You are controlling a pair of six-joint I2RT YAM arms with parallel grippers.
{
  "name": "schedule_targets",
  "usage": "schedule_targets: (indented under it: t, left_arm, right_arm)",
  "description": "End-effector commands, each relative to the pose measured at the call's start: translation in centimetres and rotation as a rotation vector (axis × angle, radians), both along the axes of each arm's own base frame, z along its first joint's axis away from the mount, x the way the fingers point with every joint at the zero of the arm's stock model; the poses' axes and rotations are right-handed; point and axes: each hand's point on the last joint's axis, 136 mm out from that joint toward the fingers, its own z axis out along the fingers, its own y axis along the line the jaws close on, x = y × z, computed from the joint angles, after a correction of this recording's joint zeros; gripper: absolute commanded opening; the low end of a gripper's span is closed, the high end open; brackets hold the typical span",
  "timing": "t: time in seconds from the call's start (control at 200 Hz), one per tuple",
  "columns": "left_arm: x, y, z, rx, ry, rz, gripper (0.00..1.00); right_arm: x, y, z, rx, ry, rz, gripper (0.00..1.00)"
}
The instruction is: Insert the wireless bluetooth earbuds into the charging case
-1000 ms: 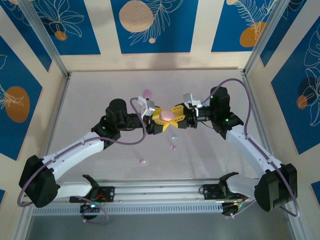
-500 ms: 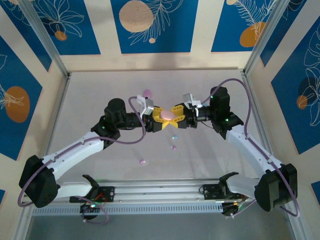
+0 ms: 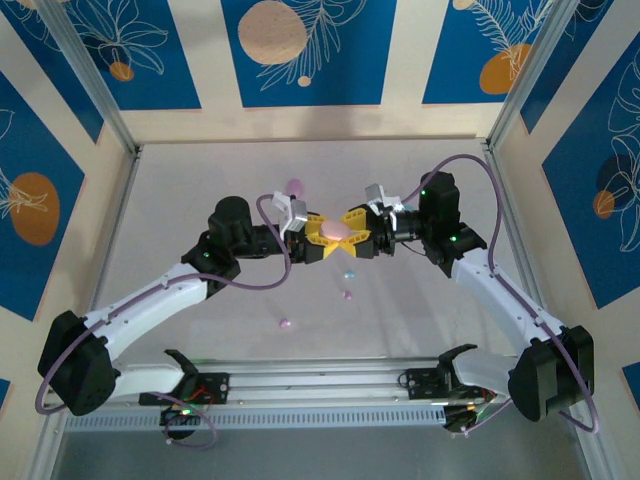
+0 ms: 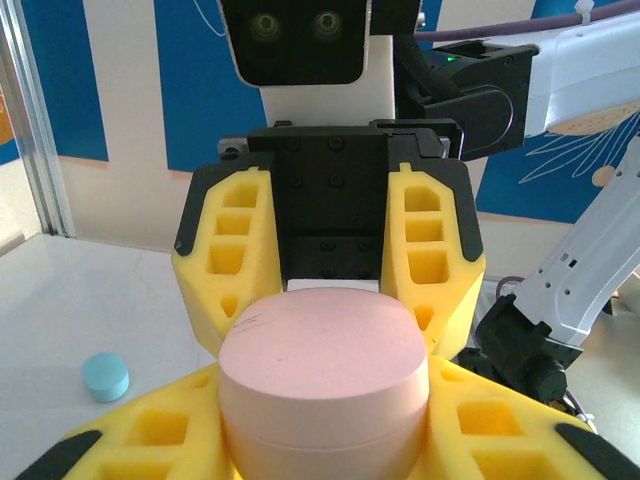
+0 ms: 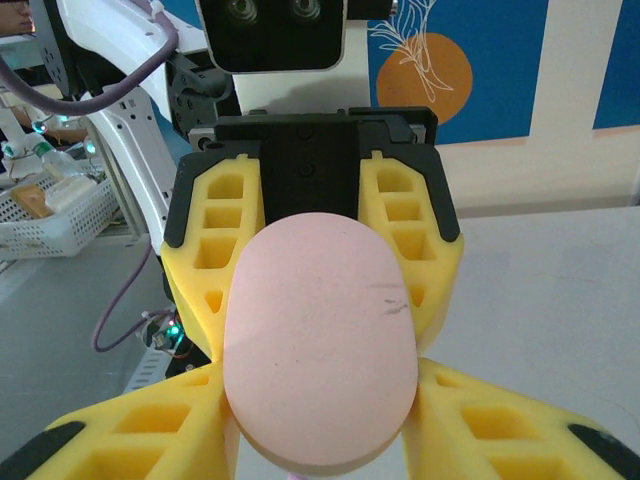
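Observation:
The pink oval charging case [image 3: 337, 230] hangs above the middle of the table between my two grippers, which meet nose to nose. My left gripper [image 3: 326, 240] is shut on the case [image 4: 322, 370], its yellow fingers [image 4: 150, 440] pressed to both sides. My right gripper [image 3: 351, 238] flanks the same case [image 5: 320, 340] with its fingers [image 5: 500, 430] at the edges; I cannot tell whether they still press. Three tiny earbuds lie on the table below: a light blue one [image 3: 349, 275], a purple one [image 3: 347, 294] and a pinkish one [image 3: 284, 323].
A second pastel oval case [image 3: 294, 187], purple, lies on the table behind the left gripper. A light blue bud [image 4: 105, 376] shows on the table in the left wrist view. Metal posts [image 3: 95, 85] and patterned walls close in the white table [image 3: 200, 180].
The left gripper's fingers have closed in on the pink case. The right gripper's fingers have spread a little. Both arms have stayed almost in place.

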Motion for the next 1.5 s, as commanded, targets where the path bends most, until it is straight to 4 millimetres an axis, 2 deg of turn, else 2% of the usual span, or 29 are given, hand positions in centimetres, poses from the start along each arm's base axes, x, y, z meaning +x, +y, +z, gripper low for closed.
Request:
schedule_targets:
  t: [0.0, 0.35, 0.89, 1.075, 1.141, 1.301, 1.361, 1.491]
  left_arm:
    - [-0.9, 0.2, -0.1, 0.019, -0.047, -0.043, 0.23]
    - [-0.9, 0.2, -0.6, 0.050, -0.029, -0.042, 0.20]
    - [-0.8, 0.2, -1.7, 0.086, 0.021, -0.044, 0.20]
    - [-0.9, 0.1, -1.1, 0.058, 0.023, -0.049, 0.21]
    - [-0.8, 0.1, -1.0, 0.051, 0.029, -0.050, 0.21]
    - [-0.8, -0.1, -0.8, 0.030, 0.045, -0.051, 0.22]
    - [-0.8, -0.1, -0.6, 0.017, 0.047, -0.058, 0.22]
    - [-1.0, -0.2, -0.4, 0.007, 0.050, -0.073, 0.22]
  right_arm:
    - [0.5, -0.3, 2.1, 0.020, 0.017, -0.014, 0.45]
    - [1.0, -0.5, 2.6, 0.023, -0.007, -0.070, 0.53]
    - [1.1, -1.0, 3.3, 0.036, -0.010, -0.103, 0.53]
    - [2.1, -0.9, 2.3, -0.006, -0.012, -0.172, 0.54]
    - [1.2, -0.7, 2.1, -0.008, -0.039, -0.128, 0.54]
    - [-2.7, -0.1, 1.5, -0.012, -0.151, 0.039, 0.57]
    - [-2.7, 0.2, 0.9, -0.044, -0.188, 0.024, 0.57]
    - [-1.1, 0.2, 0.2, -0.077, -0.217, -0.064, 0.57]
